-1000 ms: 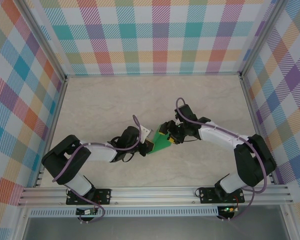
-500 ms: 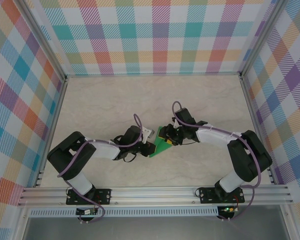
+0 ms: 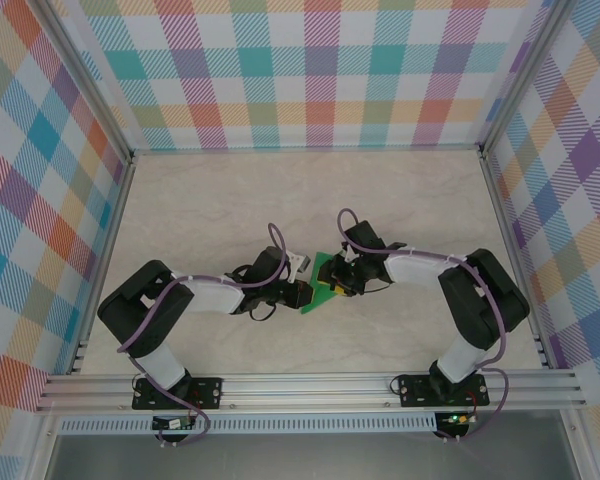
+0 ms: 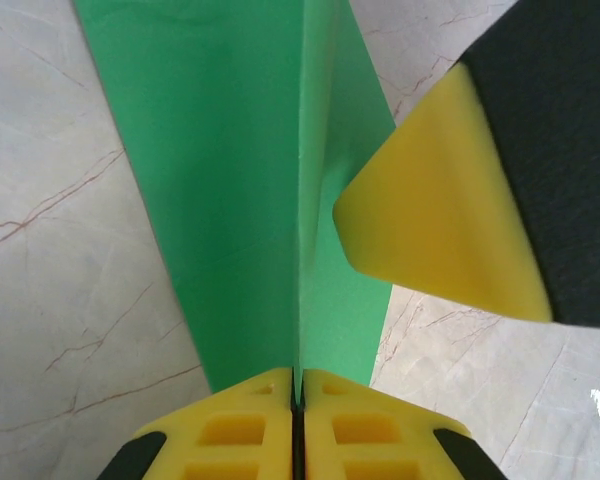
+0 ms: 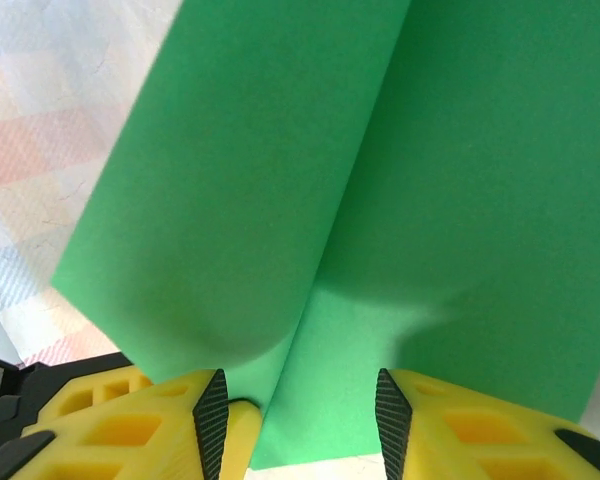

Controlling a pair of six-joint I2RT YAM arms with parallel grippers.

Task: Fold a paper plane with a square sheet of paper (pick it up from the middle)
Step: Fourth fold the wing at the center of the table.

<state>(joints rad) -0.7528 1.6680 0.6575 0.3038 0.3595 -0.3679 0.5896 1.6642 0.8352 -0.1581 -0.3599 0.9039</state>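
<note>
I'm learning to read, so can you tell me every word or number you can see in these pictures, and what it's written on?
None: no word, number, brand or sign can be read.
The folded bright-green sheet of paper is plain and unmarked.
The marbled beige table and the colourful checked walls carry only patterns.
Any marking on the black arm bases is too small to tell.

The paper [image 4: 250, 200] runs off the left wrist frame at 12 o'clock; the right wrist frame crops it at 12 and 3 (outline incomplete). From above, left gripper [image 3: 304, 297] and right gripper [image 3: 332, 285] hide most.
</note>
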